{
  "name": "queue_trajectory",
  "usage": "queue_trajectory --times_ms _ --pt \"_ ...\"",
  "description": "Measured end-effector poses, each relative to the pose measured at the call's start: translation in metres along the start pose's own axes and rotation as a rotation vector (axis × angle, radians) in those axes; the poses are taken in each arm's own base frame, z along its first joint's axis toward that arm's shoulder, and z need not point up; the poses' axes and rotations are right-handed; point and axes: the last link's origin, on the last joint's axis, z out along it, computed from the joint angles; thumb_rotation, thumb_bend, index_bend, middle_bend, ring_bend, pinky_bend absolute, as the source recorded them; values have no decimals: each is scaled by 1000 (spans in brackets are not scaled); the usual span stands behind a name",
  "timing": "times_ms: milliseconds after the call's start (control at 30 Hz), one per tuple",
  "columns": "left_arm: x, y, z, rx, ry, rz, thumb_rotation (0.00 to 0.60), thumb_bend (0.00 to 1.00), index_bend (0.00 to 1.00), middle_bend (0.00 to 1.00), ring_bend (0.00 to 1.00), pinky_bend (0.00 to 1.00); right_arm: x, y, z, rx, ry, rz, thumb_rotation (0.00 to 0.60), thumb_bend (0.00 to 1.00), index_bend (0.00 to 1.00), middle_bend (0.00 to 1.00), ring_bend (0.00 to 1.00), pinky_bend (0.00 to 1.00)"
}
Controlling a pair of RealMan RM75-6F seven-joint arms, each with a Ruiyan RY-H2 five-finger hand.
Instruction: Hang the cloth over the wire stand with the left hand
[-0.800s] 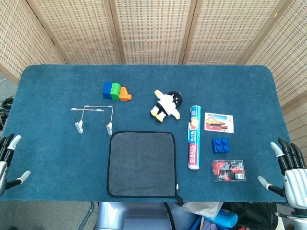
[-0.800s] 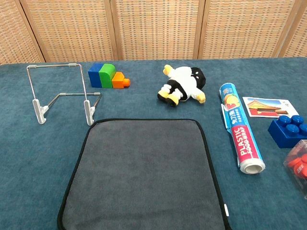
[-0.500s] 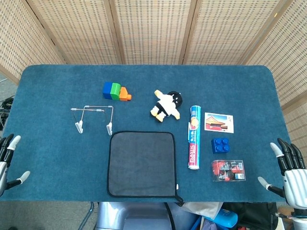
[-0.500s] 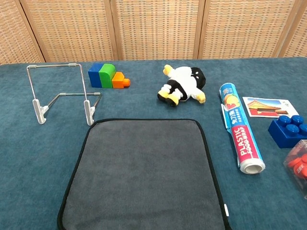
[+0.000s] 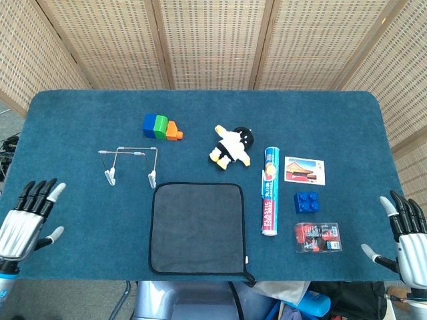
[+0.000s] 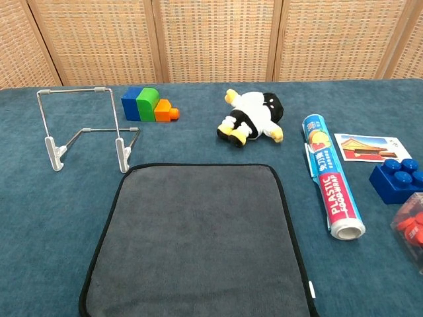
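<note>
A dark grey cloth point(image 5: 197, 228) point(image 6: 198, 241) with a black hem lies flat near the front edge of the blue table. The wire stand point(image 5: 129, 164) point(image 6: 84, 129) stands upright just behind the cloth's left corner. My left hand point(image 5: 28, 219) hovers open over the table's front left corner, fingers spread, well to the left of both. At the front right corner my right hand point(image 5: 407, 239) is open too, holding nothing. Neither hand shows in the chest view.
Behind the stand sit coloured blocks point(image 5: 161, 127). A plush toy point(image 5: 232, 147) lies behind the cloth, and a roll of plastic wrap point(image 5: 269, 191), a picture card point(image 5: 304, 169), a blue brick point(image 5: 307, 202) and a clear box of red parts point(image 5: 317, 237) lie right of the cloth.
My left hand has moved rightward and forward, in over the table's front left corner. The right hand has barely moved. Cloth and stand have not moved.
</note>
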Motion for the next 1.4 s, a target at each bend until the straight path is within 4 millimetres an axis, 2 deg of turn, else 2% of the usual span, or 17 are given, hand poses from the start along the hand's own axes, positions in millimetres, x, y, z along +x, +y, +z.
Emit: queue_trajectory --times_ms 33,133,333,433,733,1400 --pt "-7 2 7 -59 -4 19 600 249 169 0 0 0 0 0 0 -2 -1 -2 600 0 8 0 0 0" --pt "-26 9 23 -197 -17 68 600 257 270 0 0 0 -2 1 2 -9 -8 -7 600 0 8 0 0 0" --pt "-68 39 51 -404 -48 115 600 282 346 0 0 0 -3 3 4 -24 -12 -10 600 0 8 0 0 0" --pt "-82 54 56 -475 -67 111 600 303 360 0 0 0 -3 4 4 -26 -11 -7 600 0 8 0 0 0" --pt "-96 79 60 -545 -71 125 600 320 390 0 0 0 -1 4 3 -24 -14 4 600 0 8 0 0 0" --pt "-123 109 86 -573 -86 218 600 319 384 0 0 0 0 8 6 -39 -32 16 600 0 8 0 0 0"
